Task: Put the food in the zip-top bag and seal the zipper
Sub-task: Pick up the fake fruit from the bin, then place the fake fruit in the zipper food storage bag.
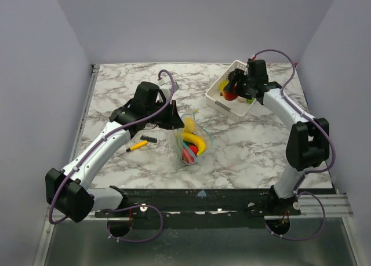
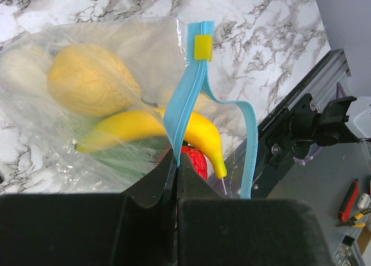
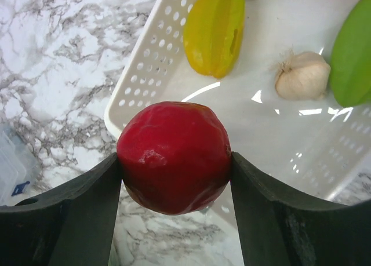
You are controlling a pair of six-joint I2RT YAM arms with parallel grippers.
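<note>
Marble tabletop holds a white basket near its far right corner; the right tool clamps a red fruit over it. Mid-tabletop, the left tool pinches the blue zipper of the bag, banana inside.

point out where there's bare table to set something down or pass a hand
Bare marble lies between the zip-top bag and the right arm, and along the far edge behind the left hand. Crowded: left hand on the bag near the yellow-and-black tool; right hand with the red fruit over the white basket.
</note>
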